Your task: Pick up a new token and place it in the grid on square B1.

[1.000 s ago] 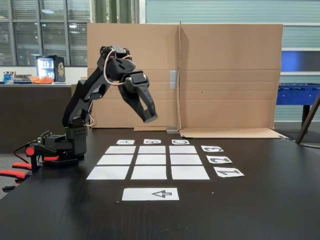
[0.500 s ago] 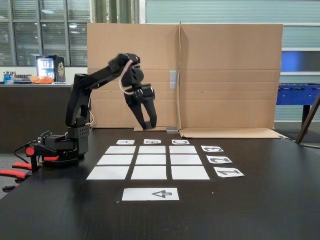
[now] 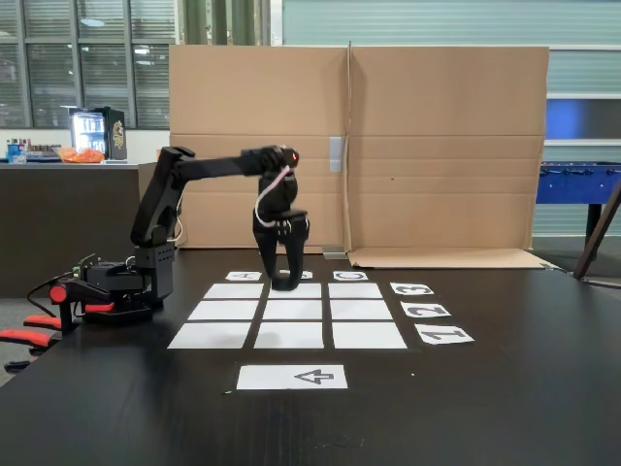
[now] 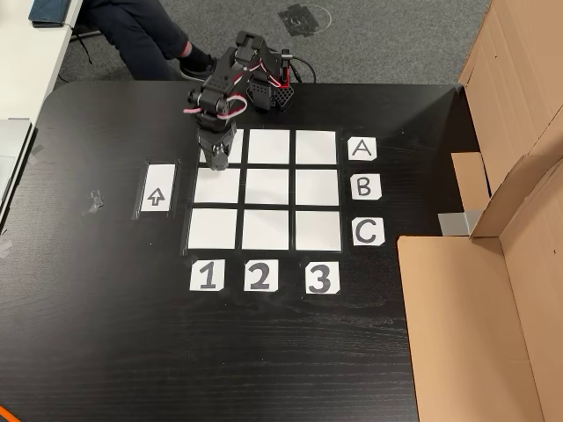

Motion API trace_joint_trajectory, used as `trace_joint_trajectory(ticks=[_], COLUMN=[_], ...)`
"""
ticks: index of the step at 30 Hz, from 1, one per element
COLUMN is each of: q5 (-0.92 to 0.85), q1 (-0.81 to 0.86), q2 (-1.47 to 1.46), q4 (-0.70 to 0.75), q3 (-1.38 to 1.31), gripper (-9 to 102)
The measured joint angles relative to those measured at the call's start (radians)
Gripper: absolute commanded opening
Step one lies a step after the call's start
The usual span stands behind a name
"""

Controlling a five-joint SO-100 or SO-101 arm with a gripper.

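Over the grid (image 4: pixel 268 185), your arm is now reaching down, where a second ago it was raised and folded back toward its base. The gripper (image 3: pixel 284 284) (image 4: pixel 216 159) is hanging low, near square B1 (image 4: pixel 216 185), apparently over the neighbouring A1 sheet. Whether the jaws are gripping a token you cannot tell; none is visible on the table (image 4: pixel 106 334). Placement is probably imminent.

The grid (image 4: pixel 266 189) is nine white paper squares in three rows of three, flat on the black table (image 4: pixel 106 334), nearer its far edge in the other view. Square B1 (image 4: pixel 216 186) is plain white and bare.
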Motion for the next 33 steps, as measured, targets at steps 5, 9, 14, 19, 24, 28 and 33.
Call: trace_joint_trajectory(ticks=[5,9,14,19,24,28,33], q5=[0.000,0.000,0.000,0.000,0.000,0.000,0.000], q1=[0.014,0.015,0.018,0.021,0.041,0.054,0.060], q2=[-0.066,-0.101,-0.144,-0.176,-0.192,-0.201,-0.201], q4=[-0.014,-0.025,-0.041,-0.054,-0.084,-0.107,-0.126], q3=[0.000,0.000,0.000,0.000,0.000,0.000,0.000], gripper=[11,11,11,11,11,11,11])
